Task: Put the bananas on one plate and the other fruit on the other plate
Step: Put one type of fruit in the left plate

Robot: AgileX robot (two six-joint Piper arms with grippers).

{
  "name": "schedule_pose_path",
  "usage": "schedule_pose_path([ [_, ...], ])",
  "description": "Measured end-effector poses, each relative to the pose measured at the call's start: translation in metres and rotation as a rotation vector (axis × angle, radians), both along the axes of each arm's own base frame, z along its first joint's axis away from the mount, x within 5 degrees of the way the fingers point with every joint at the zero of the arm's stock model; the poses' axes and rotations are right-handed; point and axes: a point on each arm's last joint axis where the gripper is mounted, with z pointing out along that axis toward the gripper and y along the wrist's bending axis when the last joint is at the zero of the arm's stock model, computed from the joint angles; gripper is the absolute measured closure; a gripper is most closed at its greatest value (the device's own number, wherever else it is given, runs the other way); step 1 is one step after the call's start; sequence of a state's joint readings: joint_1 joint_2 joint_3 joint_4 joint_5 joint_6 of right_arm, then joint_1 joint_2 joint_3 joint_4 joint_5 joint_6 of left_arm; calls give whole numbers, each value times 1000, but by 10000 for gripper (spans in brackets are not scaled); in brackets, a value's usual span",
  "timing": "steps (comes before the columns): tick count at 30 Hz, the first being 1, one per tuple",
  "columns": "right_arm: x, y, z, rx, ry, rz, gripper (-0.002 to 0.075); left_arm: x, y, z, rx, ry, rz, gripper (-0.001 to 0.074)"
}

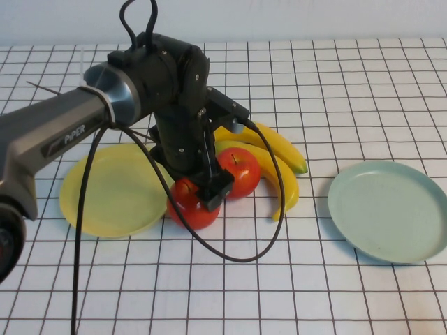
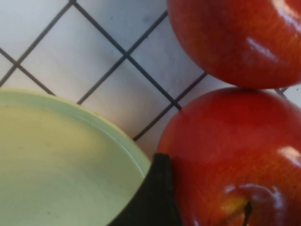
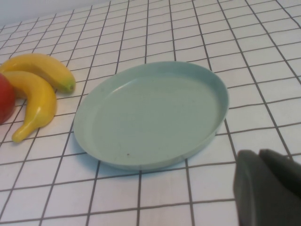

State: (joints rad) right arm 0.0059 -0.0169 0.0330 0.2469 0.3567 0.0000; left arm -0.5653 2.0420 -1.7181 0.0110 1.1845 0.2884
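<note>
While my left arm reaches in over the middle of the table (image 1: 349, 293), I start at the left edge, where the yellow plate (image 1: 112, 192) lies flat on the checked cloth. Just beside its right rim sits the nearer apple (image 1: 190, 209), touching the farther apple (image 1: 239, 171) behind it. My left gripper (image 1: 202, 192) hangs right over the nearer apple with its jaws spread wide; in the left wrist view one dark finger (image 2: 153, 197) stands between the plate rim and that apple, nothing clamped. The two bananas (image 1: 279, 164) curve round the far apple's right side, one against the other. Well apart, toward the right edge, lies the pale blue-green plate (image 1: 391, 209). My right gripper (image 3: 270, 188) hovers near that plate on the near side, jaws clenched on nothing.
</note>
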Motion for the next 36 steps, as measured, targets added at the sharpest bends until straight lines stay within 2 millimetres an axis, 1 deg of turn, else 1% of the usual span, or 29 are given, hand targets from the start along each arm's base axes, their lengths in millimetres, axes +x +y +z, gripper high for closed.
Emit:
schedule_pose_path([
  [3, 0, 0, 0, 0, 0, 0, 743, 0, 1, 1, 9, -2, -2, 150],
  [5, 0, 0, 0, 0, 0, 0, 743, -1, 3, 3, 27, -6, -1, 151],
  [7, 0, 0, 0, 0, 0, 0, 743, -2, 6, 9, 39, -20, -1, 151],
  [10, 0, 0, 0, 0, 0, 0, 743, -5, 12, 26, 42, -72, 13, 151],
  [16, 0, 0, 0, 0, 0, 0, 743, -16, 26, 69, 27, -190, 72, 151],
  [18, 0, 0, 0, 0, 0, 0, 743, -19, 33, 82, 15, -218, 106, 151],
  [21, 0, 0, 0, 0, 0, 0, 743, -15, 50, 91, 2, -233, 182, 151],
  [23, 0, 0, 0, 0, 0, 0, 743, -8, 66, 92, 9, -237, 239, 151],
  [27, 0, 0, 0, 0, 0, 0, 743, 13, 100, 83, 42, -241, 342, 151],
  [30, 0, 0, 0, 0, 0, 0, 743, 26, 116, 72, 53, -232, 391, 152],
  [32, 0, 0, 0, 0, 0, 0, 743, 32, 123, 63, 63, -218, 412, 153],
  [36, 0, 0, 0, 0, 0, 0, 743, 46, 135, 38, 86, -169, 450, 153],
])
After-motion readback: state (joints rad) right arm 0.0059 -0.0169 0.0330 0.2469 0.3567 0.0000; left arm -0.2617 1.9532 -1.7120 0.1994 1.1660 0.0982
